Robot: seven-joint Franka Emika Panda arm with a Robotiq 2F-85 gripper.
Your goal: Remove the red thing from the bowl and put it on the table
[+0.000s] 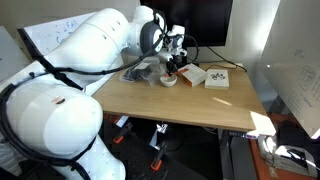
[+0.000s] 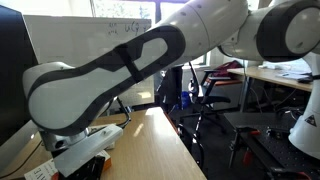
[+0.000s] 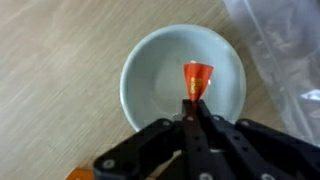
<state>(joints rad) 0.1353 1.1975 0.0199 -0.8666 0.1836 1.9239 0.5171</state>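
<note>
My claw (image 3: 194, 108) looks closed, pinching the near end of the red thing (image 3: 197, 77). It points straight ahead of the tips, over the bowl (image 3: 150, 60); table (image 3: 60, 60) lies beneath.

The writing on the whiteboard (image 2: 70, 40) seems too blurred to read.

The bowl (image 3: 143, 90) sat on the table (image 1: 190, 108). In the wrist view, the small piece (image 3: 197, 78) was held in the gripper tips above the bowl, just right of its middle, with the hand (image 3: 195, 108) over the bowl. In an exterior view, a flat box (image 1: 193, 74) lay just right of the bowl, a second box (image 1: 217, 79) lay farther right, and a crumpled bag (image 1: 143, 72) lay just left.
</note>
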